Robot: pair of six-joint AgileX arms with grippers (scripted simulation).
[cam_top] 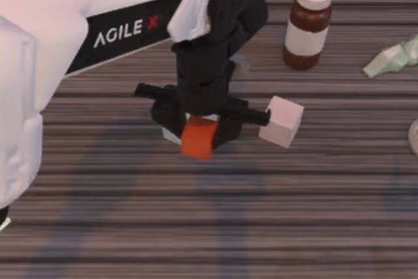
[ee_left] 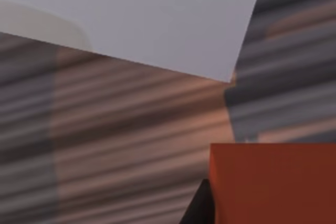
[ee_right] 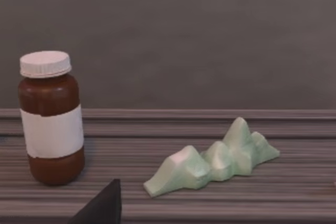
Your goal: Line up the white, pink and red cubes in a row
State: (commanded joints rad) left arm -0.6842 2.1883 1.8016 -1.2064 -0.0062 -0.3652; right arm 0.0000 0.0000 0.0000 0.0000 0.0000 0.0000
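— What is on the table, from the biggest thing down?

— The striped brown table (cam_top: 313,227) itself first. My left arm (cam_top: 98,37), white with a black band, reaches across it from the top view's left. Under my left gripper (cam_top: 198,136) sits the large off-white matte cube (ee_left: 157,19); from above only a pale corner of it shows, and the wrist view has its broad face close in front.

— And the other cubes?

— The mid-sized pale pink matte cube (cam_top: 282,121) rests on the table just to the right of my left gripper, touching or nearly touching the tip of the black crossbar. The small bright orange-red matte cube (cam_top: 198,138) is pinched between my left fingers, above the table and close beside the off-white one.

— Anything else?

— A brown bottle with a white cap and white label (cam_top: 307,25) stands toward the far right, with a pale green jagged piece (ee_right: 215,161) lying further right. My right gripper shows only a dark tip in its own view; I cannot tell its state.
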